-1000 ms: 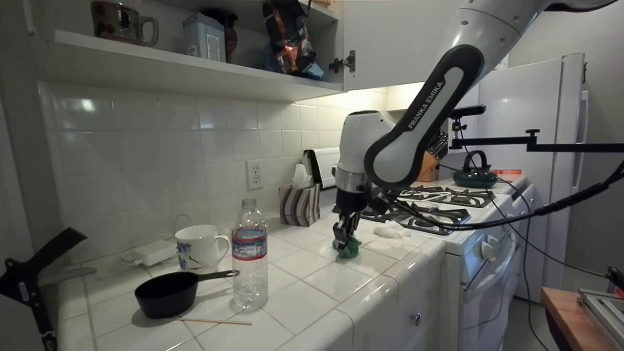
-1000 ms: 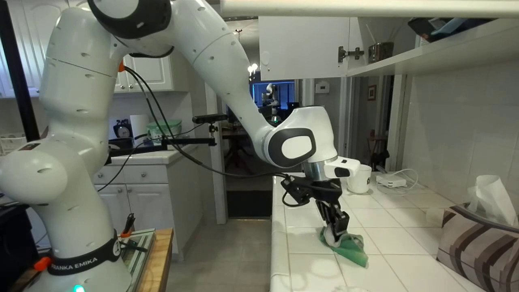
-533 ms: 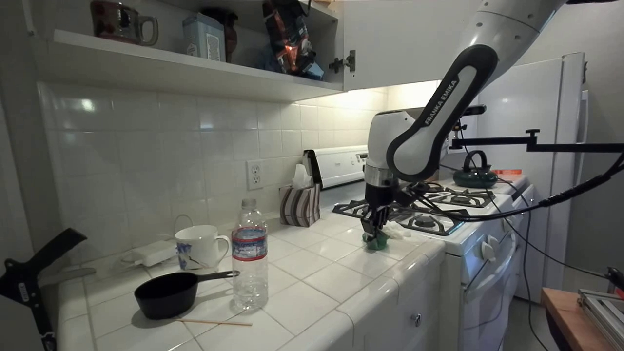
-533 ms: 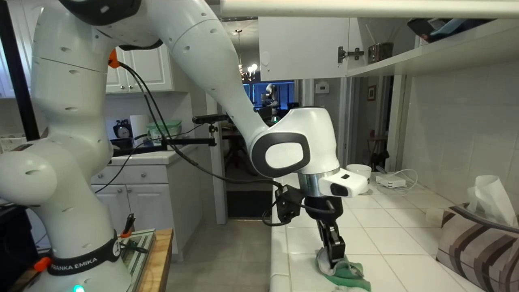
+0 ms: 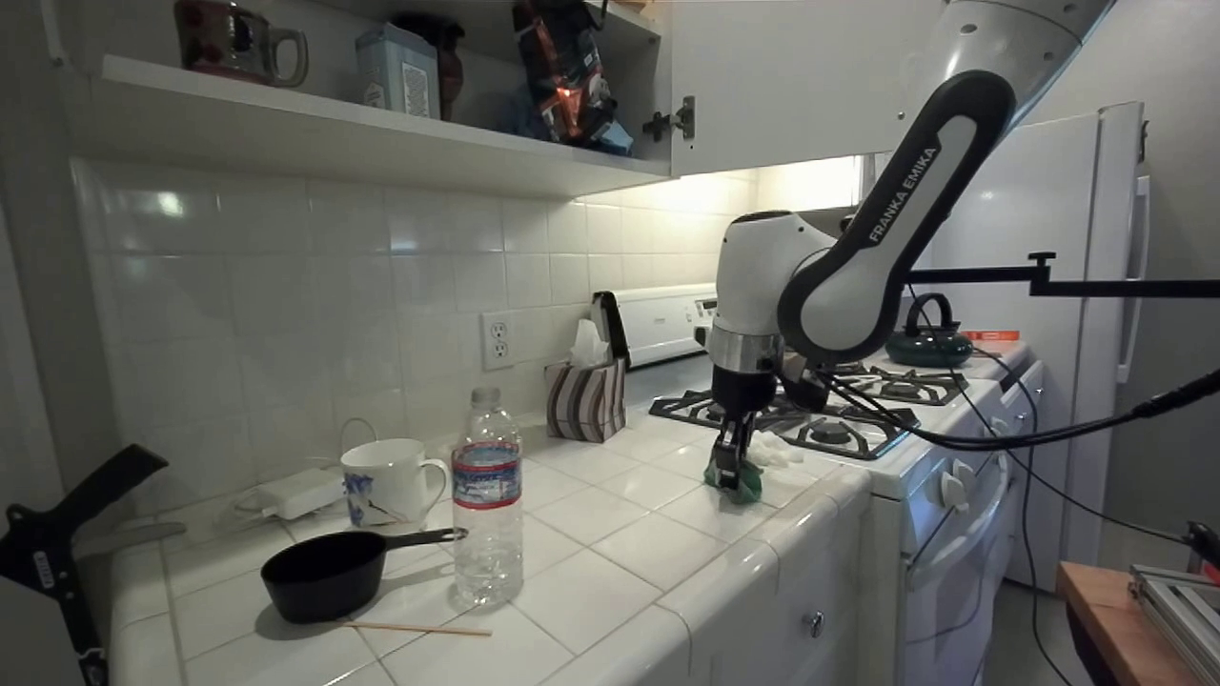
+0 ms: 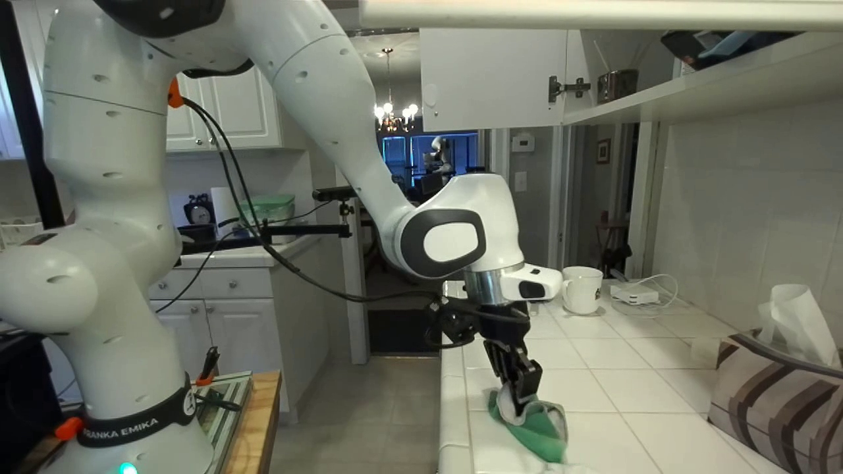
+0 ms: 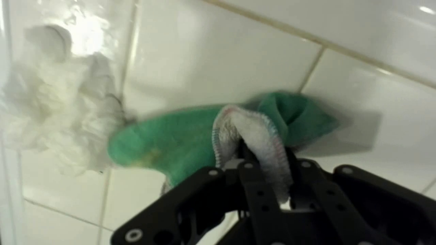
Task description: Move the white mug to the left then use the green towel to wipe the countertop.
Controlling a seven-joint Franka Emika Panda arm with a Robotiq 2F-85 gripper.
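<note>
Under me: countertop [image 5: 596, 572], glossy white square tiles, tan grout, rounded front edge. My arm [image 5: 877, 238]: smooth white shell, black trim, metal collar [image 6: 484, 288] at the wrist, FRANKA EMIKA printed along it and again on the base band [image 6: 125, 428]. In an exterior view the forearm [image 5: 904, 195] slopes in from 1 o'clock; in an exterior view the gripper [image 6: 525, 401] tips toward 5 o'clock.

Clock positions from my gripper, in an exterior view:

10 o'clock: tissue box [image 5: 586, 405], brown-and-cream stripes, white tissue [image 5: 589, 345] poking out the top.
9 o'clock: upright bottle [image 5: 489, 557], clear ribbed plastic, blue label [image 5: 487, 476] edged red, print too small to read.
Between 8 and 9: saucepan [image 5: 319, 586], matte black, round, straight handle.
9 o'clock, past the bottle: white mug [image 5: 393, 472], upright, glossy, blue flower print, loop handle toward 3.
6 o'clock, at my tips: green towel [image 5: 750, 486], rumpled on the tiles, pale fuzzy reverse, blue-and-red edge stitching. My fingers [image 7: 257, 185] are clamped on it, pale fold pinched between them.
Wrist view: white wad [image 7: 64, 109] at 9 to 10 o'clock of the towel, crumpled, just beside it; can't tell if they touch.
8 o'clock of the gripper: thin wooden stick [image 5: 424, 630] by the saucepan.
</note>
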